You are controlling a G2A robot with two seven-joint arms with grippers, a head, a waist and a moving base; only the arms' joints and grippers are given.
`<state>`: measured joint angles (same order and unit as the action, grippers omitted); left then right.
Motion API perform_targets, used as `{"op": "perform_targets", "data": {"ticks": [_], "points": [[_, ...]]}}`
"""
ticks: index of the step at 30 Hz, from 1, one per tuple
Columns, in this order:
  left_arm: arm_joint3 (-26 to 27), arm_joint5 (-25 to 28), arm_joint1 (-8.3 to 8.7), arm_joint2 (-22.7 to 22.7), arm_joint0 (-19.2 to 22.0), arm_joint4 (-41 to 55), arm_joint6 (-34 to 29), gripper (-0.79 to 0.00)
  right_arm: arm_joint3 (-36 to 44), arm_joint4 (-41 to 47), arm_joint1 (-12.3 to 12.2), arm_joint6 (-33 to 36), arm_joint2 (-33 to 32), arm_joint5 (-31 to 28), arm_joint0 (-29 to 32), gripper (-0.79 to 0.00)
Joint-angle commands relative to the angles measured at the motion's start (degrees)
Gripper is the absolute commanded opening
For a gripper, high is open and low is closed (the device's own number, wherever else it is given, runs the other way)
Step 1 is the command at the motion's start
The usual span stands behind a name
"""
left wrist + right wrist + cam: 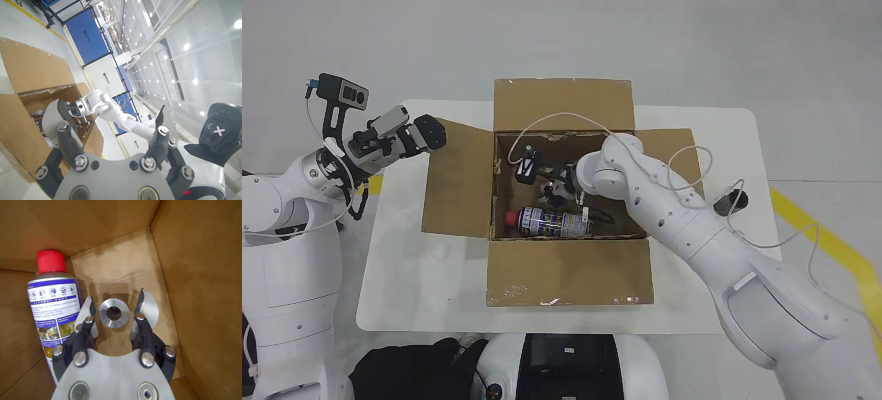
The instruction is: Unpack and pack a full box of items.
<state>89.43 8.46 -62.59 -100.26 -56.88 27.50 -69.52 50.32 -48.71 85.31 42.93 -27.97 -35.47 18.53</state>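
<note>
Top view: the box [562, 100] stands open in the middle of the desk [402, 290], all four flaps folded out. One spray can [547, 221] lies on its side along the box's near wall. Your right arm [642, 190] goes down into the box. The left gripper [427, 132] hangs by the desk's far left corner, just off the left flap.

Left wrist view: that pincer stands wide apart with nothing in it, and the box is off to one side.

Right wrist view: the right gripper [115, 300] is low inside the box, its fingers apart. One finger sits on each side of a single metal cylinder [114, 321] with a bore through it. A thin gap shows on both sides, so it is not clamped. The can's labelled body is just beside one finger.

You look to be in the unpacking stage, at the grasp. Next, close squarely on the cylinder and lift straight up, without nudging the can.

Count: one box, one can, one cylinder.
</note>
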Motion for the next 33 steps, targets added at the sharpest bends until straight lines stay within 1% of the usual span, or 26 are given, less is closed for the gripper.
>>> {"op": "perform_targets", "data": {"ticks": [1,2,4,5,6,7,13,19,25,29,31,33], "points": [[0.00,0.00,0.00,0.00,0.00,0.00,0.00,0.000,-0.40,-0.07,0.11,0.27,-0.12,-0.23,-0.05,-0.456],[0.00,0.00,0.00,0.00,0.00,0.00,0.00,0.000,-0.57,-0.04,0.15,0.39,-0.24,-0.26,-0.06,-0.480],[0.00,0.00,0.00,0.00,0.00,0.00,0.00,0.000,-0.64,-0.13,0.18,0.77,-0.49,-0.38,-0.10,-0.554],[0.00,0.00,0.00,0.00,0.00,0.00,0.00,0.000,-0.57,-0.39,0.15,0.98,-0.69,-0.08,-0.23,-0.603],[0.00,0.00,0.00,0.00,0.00,0.00,0.00,0.000,-0.36,-0.73,0.10,1.02,-0.92,0.38,-0.28,-0.662],[0.00,0.00,0.00,0.00,0.00,0.00,0.00,0.000,-0.01,-0.84,0.04,1.28,-1.12,0.45,-0.25,-0.785],[0.00,0.00,0.00,0.00,0.00,0.00,0.00,0.000,4.72,-1.40,-0.97,4.03,-3.56,0.91,-0.44,-0.785],[0.00,0.00,0.00,0.00,0.00,0.00,0.00,0.000,14.47,0.67,-3.44,9.41,-8.75,0.35,1.33,-0.785],[0.00,0.00,0.00,0.00,0.00,0.00,0.00,0.000,27.74,5.17,-6.77,16.22,-16.44,-0.52,5.93,-0.785],[0.00,0.00,0.00,0.00,0.00,0.00,0.00,0.000,37.04,8.88,-8.86,19.78,-21.89,-0.51,10.38,-0.785],[0.00,0.00,0.00,0.00,0.00,0.00,0.00,0.000,40.97,10.52,-9.90,22.97,-24.09,-1.70,12.46,-0.785],[0.00,0.00,0.00,0.00,0.00,0.00,0.00,0.000,44.94,11.52,-10.90,25.30,-26.90,-0.58,14.53,-0.785]]}}
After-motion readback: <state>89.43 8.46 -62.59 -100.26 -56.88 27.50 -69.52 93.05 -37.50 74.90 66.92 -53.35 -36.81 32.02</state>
